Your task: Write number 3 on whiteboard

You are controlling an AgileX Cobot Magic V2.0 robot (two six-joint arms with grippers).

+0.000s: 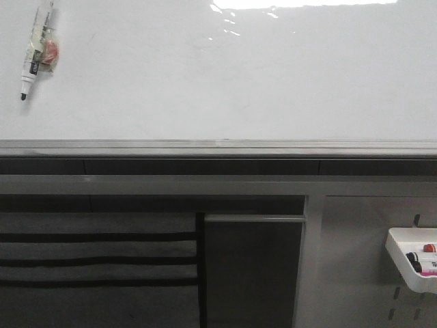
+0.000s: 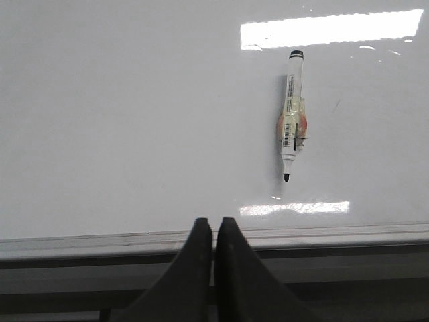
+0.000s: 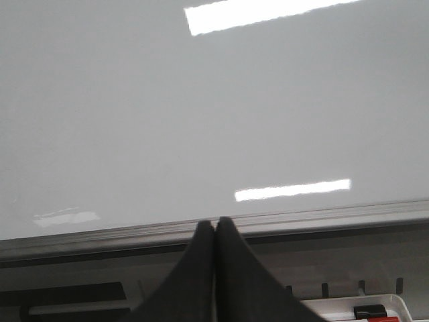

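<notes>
My left gripper [image 2: 214, 231] and right gripper [image 3: 215, 231] both have jaws pressed together, holding nothing. The marker [image 2: 292, 121] hangs stuck on the whiteboard [image 1: 225, 82], at ten o'clock in the front view. I see no number 3, so I'd say nothing is done.

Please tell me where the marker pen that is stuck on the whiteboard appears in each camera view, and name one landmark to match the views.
Front view: the marker pen is at the upper left on the whiteboard, tip downward.
Left wrist view: the marker pen is right of centre, tip pointing toward the rail.
Right wrist view: it is not in the picture.
Shared landmark: the grey rail along the board's lower edge.
</notes>
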